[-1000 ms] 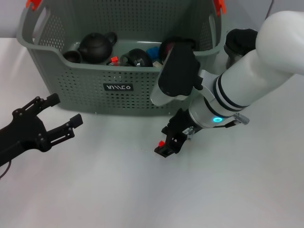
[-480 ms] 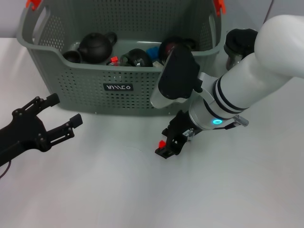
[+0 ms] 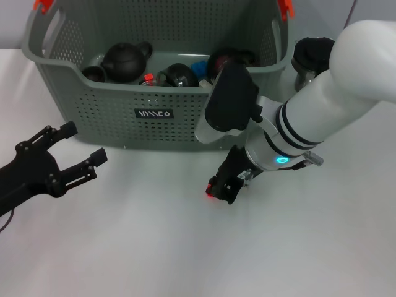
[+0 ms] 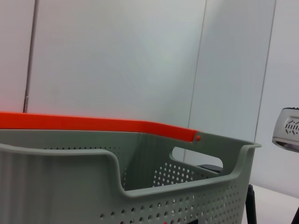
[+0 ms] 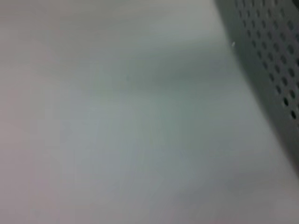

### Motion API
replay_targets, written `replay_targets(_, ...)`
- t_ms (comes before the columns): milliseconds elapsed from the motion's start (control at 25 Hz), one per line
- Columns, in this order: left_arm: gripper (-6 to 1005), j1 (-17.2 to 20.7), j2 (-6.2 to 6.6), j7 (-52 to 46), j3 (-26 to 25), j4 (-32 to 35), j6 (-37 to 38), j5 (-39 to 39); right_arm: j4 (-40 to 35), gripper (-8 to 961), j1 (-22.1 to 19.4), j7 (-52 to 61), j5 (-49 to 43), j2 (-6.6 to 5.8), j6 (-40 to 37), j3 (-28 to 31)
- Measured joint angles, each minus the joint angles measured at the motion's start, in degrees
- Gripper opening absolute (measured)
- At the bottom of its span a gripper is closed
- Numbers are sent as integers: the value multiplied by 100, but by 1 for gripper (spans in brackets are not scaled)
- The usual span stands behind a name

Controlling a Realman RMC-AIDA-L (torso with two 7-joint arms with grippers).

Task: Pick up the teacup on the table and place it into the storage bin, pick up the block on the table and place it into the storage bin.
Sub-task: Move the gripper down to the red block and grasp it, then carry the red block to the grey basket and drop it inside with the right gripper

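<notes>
A: Head view. Right tool (image 3: 224, 187) is down on the counter (image 3: 154, 247), at about 5 o'clock from the storage bin (image 3: 93, 105). It's closing on a small red block (image 3: 211, 185), gap under half.

B: Left tool?

A: Left tool (image 3: 77, 148) at 9 o'clock, fingers spread wide, nothing held, parked.

B: Handling?

A: My guess is light and rigid, little face to grip. Squeeze opposite flats. Dark teaware already sits in the bin.

B: Left wrist view?

A: Bin rim with its orange handle clip (image 4: 98, 125), pale panelled wall (image 4: 117, 56) behind.

B: Right wrist view?

A: Bare white counter, perforated bin wall beside it. Looks smooth and flat.
</notes>
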Motion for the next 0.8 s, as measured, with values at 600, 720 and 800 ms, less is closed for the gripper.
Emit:
replay_targets(600,878,8,0,-6,0,0,6,0,50,105,103,140,81,-20,-209,53)
replay_targets(720,878,9,0,-8,-5,0,2,0,-63,107,95,331,66,-53,-354,125)
replay_targets(800,878,9,0,-8,-8,0,0,0,-272,109,73,502,-32,-87,-696,384)
